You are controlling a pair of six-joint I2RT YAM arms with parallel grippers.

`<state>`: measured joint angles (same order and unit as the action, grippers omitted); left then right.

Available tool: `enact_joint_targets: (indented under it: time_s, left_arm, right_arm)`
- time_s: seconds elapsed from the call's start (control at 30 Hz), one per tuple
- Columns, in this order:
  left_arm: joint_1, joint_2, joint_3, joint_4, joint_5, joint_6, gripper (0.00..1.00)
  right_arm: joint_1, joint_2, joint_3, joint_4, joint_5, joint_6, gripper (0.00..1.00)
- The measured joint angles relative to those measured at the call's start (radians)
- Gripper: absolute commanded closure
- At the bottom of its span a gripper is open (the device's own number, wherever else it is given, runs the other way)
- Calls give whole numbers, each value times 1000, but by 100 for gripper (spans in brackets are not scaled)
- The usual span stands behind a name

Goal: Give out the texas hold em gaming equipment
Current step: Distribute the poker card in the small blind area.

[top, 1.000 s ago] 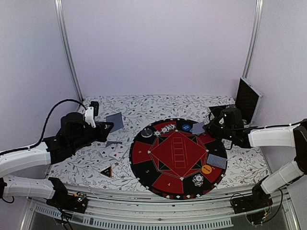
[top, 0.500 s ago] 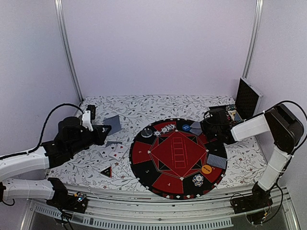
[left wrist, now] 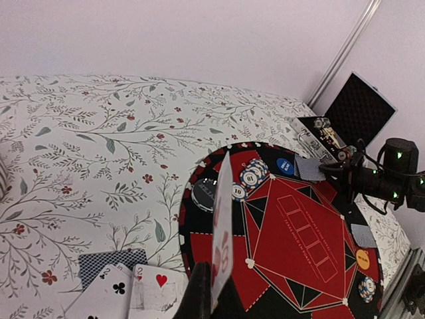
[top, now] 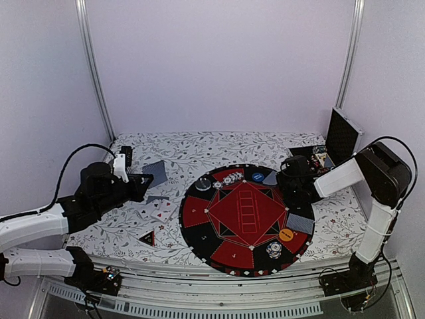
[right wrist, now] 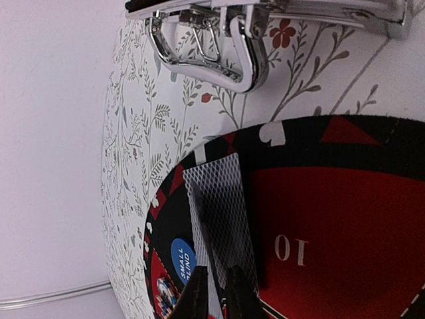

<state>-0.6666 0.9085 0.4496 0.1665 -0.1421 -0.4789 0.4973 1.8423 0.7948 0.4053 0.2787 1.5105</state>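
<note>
While floral cloth (top: pixel 199 149) meets pale walls (top: pixel 219 66), left gripper (top: pixel 148 178) pinches a card (top: pixel 158 172); right gripper (top: pixel 283 179) is unreadable.

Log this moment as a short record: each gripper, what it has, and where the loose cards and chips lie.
left gripper: shut on held card, which stands upright on edge
right gripper: at the near edge of the face-down card lying on the mat; grip unclear
loose cards: face up on the cloth, left of the mat
chip stack: on the mat's far side
small blind disc: on the mat, beside the face-down card
</note>
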Motion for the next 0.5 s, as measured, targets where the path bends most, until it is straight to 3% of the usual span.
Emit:
enact_joint_targets:
  time_s: [0.23, 0.4, 0.5]
  left_arm:
    - [2, 0, 0, 0, 5, 8, 100]
    - [4, -11, 0, -1, 28, 35, 100]
    - [5, -47, 1, 1, 64, 67, 100]
  right_arm:
    - [0, -27, -9, 0, 3, -20, 38]
    - [10, -160, -30, -50, 24, -77, 22]
    - [41, -260, -14, -111, 63, -211, 15]
